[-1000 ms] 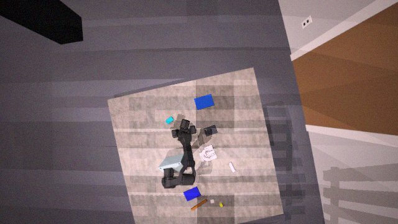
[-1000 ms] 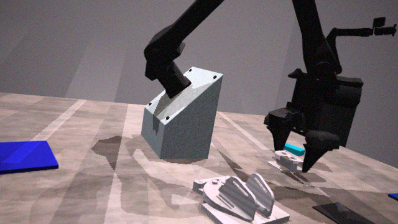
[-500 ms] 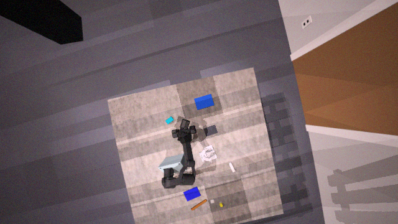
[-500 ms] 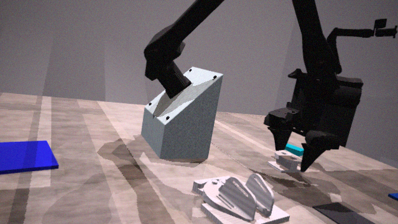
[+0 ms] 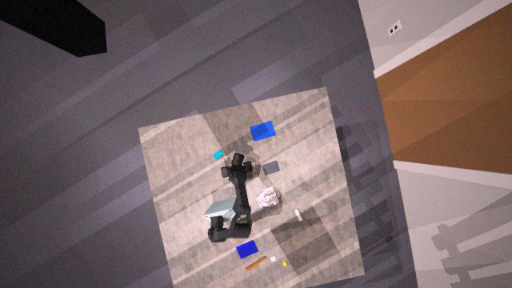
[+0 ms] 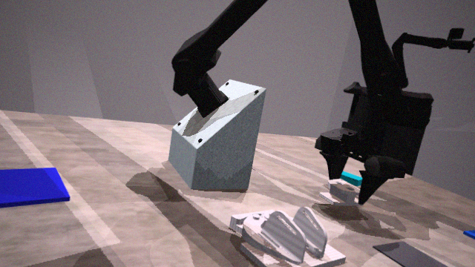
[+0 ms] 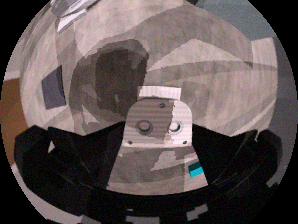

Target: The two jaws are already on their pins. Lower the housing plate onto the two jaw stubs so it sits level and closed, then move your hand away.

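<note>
The white housing plate (image 6: 342, 192) (image 7: 159, 119) has two round holes and a flange at one edge. It appears to rest on the table. My gripper (image 5: 237, 169) (image 6: 347, 191) (image 7: 157, 125) points down and is shut on the housing plate, one finger at each side. The white base with the two jaws (image 5: 267, 198) (image 6: 286, 235) stands apart from it, nearer the camera in the exterior view. The jaws stand up side by side like two fins, and a small round stub shows at the back. The base is cut off at the wrist view's top edge.
A pale grey wedge-shaped block (image 5: 220, 210) (image 6: 226, 163) stands by the arm's base. A cyan block (image 5: 218, 154) (image 6: 352, 179) (image 7: 196, 172) lies just past the housing plate. A dark grey tile (image 5: 271, 167) (image 7: 53, 89) lies to one side. A blue tile (image 5: 246, 249) (image 6: 30, 187) lies farther off.
</note>
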You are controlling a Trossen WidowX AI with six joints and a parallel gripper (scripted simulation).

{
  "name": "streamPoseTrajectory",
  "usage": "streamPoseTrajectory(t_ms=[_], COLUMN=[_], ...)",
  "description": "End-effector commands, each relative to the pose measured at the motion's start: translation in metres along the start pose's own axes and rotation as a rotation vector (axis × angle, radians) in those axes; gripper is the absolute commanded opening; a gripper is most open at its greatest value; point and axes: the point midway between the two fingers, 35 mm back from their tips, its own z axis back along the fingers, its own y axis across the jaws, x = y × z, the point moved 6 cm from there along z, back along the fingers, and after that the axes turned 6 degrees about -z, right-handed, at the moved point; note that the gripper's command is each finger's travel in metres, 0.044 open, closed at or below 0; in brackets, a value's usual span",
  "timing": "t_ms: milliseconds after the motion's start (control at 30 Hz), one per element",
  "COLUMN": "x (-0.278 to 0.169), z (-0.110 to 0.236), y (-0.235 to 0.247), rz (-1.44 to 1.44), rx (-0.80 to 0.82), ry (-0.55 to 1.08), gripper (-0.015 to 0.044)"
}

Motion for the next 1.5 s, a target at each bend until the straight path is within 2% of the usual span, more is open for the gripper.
streamPoseTrajectory(t_ms=[0, 700, 933, 1467], x=[0.000, -0.001, 0.001, 0.034], z=[0.004, 0.071, 0.074, 0.084], y=[0.000, -0.001, 0.001, 0.039], rz=[0.000, 0.007, 0.021, 0.361], rx=[0.000, 0.000, 0.000, 0.002], ry=[0.000, -0.001, 0.000, 0.023], gripper=[0.0351, 0.0351, 0.0351, 0.0351])
